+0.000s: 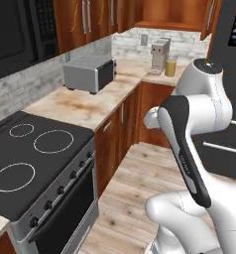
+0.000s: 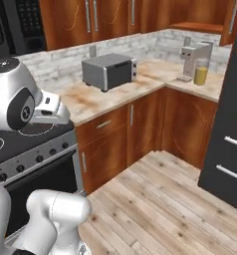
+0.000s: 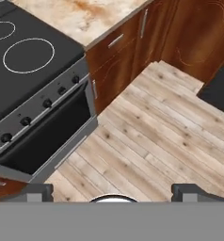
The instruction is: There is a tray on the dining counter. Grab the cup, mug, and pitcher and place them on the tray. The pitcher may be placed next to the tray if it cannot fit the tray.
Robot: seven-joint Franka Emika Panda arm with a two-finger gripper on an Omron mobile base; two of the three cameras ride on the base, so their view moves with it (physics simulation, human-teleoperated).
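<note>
The pitcher, a clear glass with yellow liquid, stands on the corner kitchen counter beside a grey coffee machine; it is also at the back right in the right base view. My gripper is open with nothing between its fingers. It looks down at the wooden floor in front of the stove, far from the pitcher. My arm is folded close over the base. The tray, the dining counter, the cup and the mug are out of view.
A black stove with an oven door stands at the left. A grey toaster sits on the beige counter. A dark tall appliance bounds the right. Wooden floor lies between them.
</note>
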